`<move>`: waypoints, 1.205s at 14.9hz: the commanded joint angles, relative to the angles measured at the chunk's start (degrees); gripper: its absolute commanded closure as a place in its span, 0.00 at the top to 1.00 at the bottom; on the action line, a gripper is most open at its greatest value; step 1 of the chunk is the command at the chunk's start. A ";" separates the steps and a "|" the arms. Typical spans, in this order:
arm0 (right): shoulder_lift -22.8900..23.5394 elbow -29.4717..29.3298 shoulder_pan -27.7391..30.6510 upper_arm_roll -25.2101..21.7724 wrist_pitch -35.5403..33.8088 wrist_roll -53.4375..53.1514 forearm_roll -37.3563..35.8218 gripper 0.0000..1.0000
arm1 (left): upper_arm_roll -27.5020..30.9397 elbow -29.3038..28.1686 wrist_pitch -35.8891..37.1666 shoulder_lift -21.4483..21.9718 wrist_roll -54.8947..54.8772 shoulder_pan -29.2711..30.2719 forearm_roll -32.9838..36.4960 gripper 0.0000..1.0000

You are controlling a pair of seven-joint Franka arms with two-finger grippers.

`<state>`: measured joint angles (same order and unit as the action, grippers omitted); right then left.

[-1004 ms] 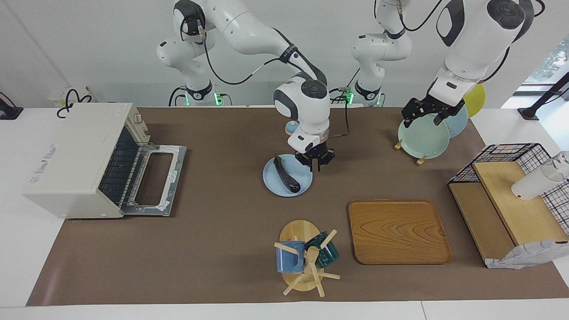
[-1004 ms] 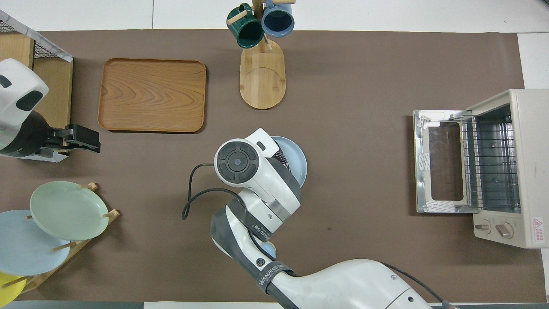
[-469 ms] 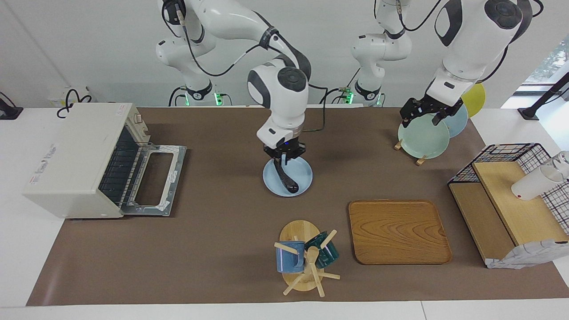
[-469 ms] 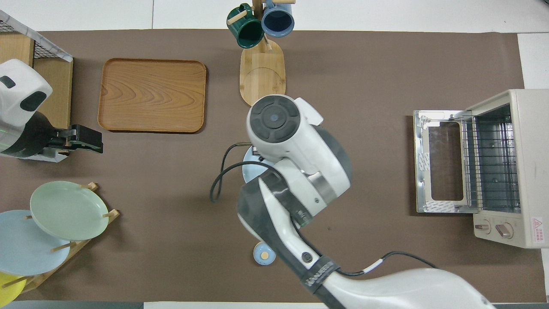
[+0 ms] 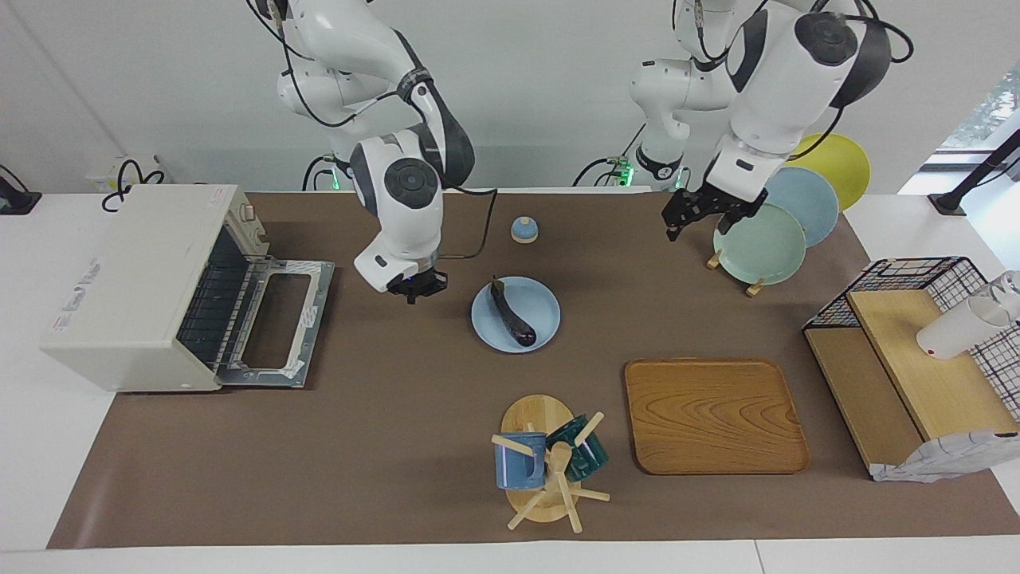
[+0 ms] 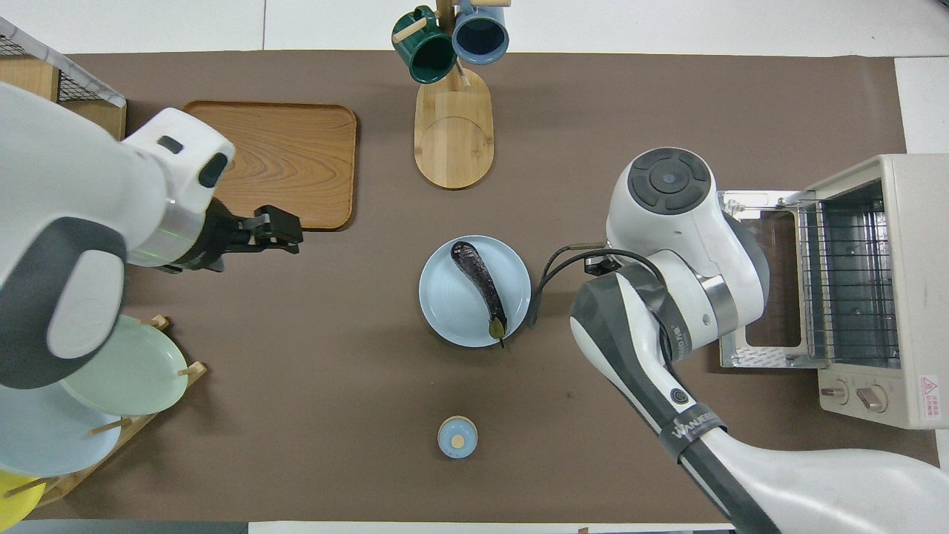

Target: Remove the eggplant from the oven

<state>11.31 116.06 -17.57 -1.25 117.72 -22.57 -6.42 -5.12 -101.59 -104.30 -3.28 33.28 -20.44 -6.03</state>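
Between oven (image 5: 143, 287) and eggplant (image 5: 512, 312), right tool (image 5: 416, 288) hangs.

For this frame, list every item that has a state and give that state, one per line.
oven: door dropped open, rack bare
eggplant: lying on the light blue plate, out of the oven, ungripped
right gripper: over the mat between oven door and plate, holding nothing
left gripper: raised beside the plate rack, holding nothing
mugs: hung on the wooden mug tree
wooden tray: flat, nothing on it
white cup: standing upright on the wire basket shelf
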 commanded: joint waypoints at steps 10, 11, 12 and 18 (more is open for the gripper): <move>-2.96 10.50 9.48 0.90 9.72 10.97 -11.77 0.00 | 1.08 -3.71 -27.44 -19.13 20.85 -18.32 0.05 1.00; -2.96 10.68 9.57 0.90 9.72 10.97 -11.77 0.00 | 1.08 -3.71 -28.23 -20.18 21.55 -18.40 0.05 1.00; -2.96 10.68 9.57 0.90 9.64 11.06 -11.77 0.00 | 1.16 -3.71 -29.45 -20.63 22.00 -19.10 0.05 0.99; -3.58 6.74 9.66 0.81 1.49 19.30 -12.65 0.00 | 1.16 -3.79 -29.73 -20.90 22.00 -19.28 0.05 0.50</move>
<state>9.62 124.18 -8.75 -1.08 123.45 -6.66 -17.70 -4.96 -105.04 -133.26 -24.59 54.37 -38.62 -6.03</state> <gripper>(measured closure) 0.991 0.189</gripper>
